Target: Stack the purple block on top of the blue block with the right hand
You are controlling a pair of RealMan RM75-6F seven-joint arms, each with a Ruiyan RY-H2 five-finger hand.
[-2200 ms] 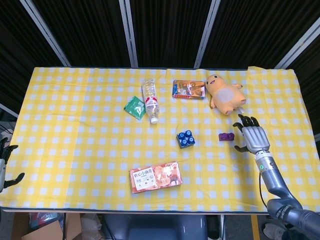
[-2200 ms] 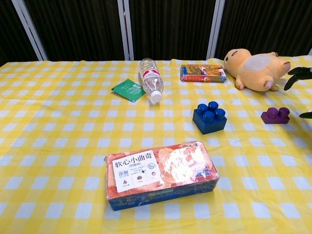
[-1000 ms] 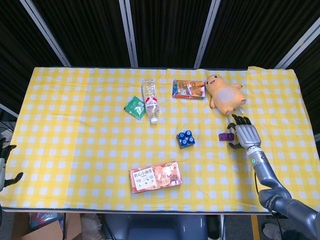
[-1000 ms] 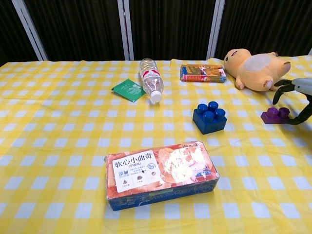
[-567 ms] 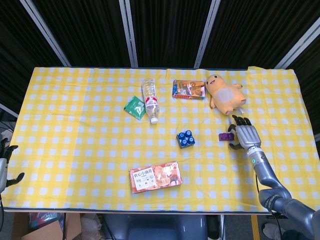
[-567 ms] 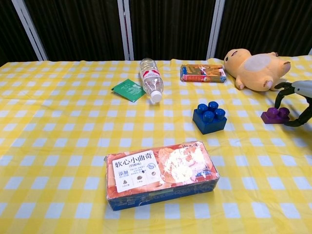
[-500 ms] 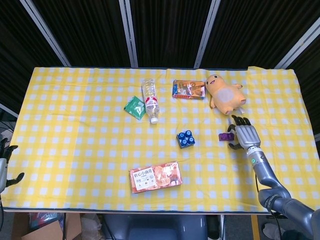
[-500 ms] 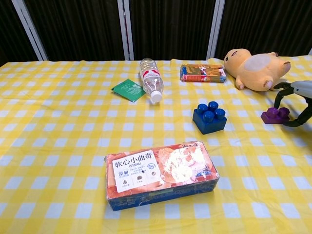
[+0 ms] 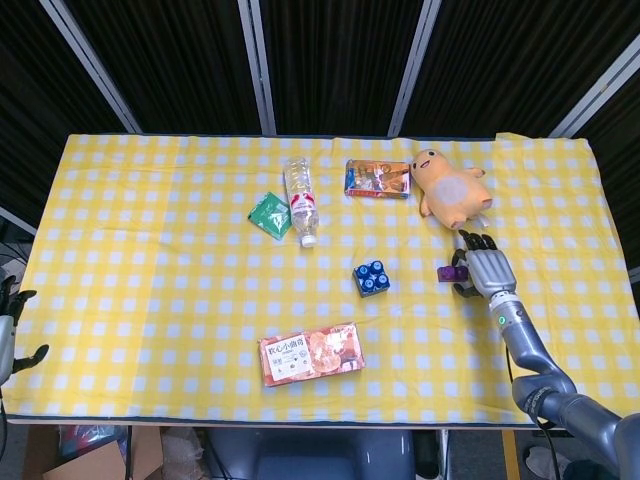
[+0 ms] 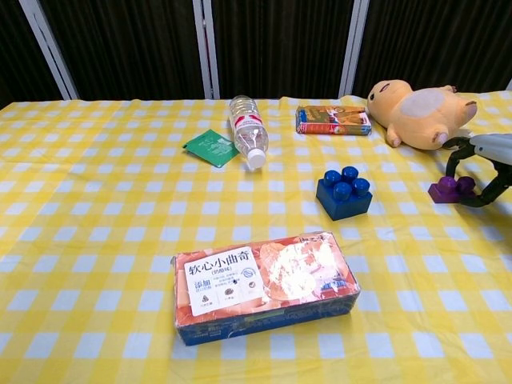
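Note:
The purple block (image 9: pixel 447 272) (image 10: pixel 446 190) lies on the yellow checked cloth at the right, in front of the plush toy. My right hand (image 9: pixel 485 270) (image 10: pixel 482 162) sits over its right side, fingers arched down around it; the block still rests on the cloth, and I cannot tell if the fingers touch it. The blue block (image 9: pixel 371 277) (image 10: pixel 343 193) stands studs up near the table's middle, left of the purple one. My left hand (image 9: pixel 10 328) hangs off the table's near left corner with fingers apart, holding nothing.
A yellow plush toy (image 9: pixel 449 190) lies just behind the right hand. A snack box (image 9: pixel 311 353) is at the front centre. A water bottle (image 9: pixel 301 198), a green packet (image 9: pixel 269 214) and an orange box (image 9: pixel 377 179) lie further back.
The right hand has slid left from beside the purple block to over it, and its fingers have curved down around the block. The block and the left hand have not moved.

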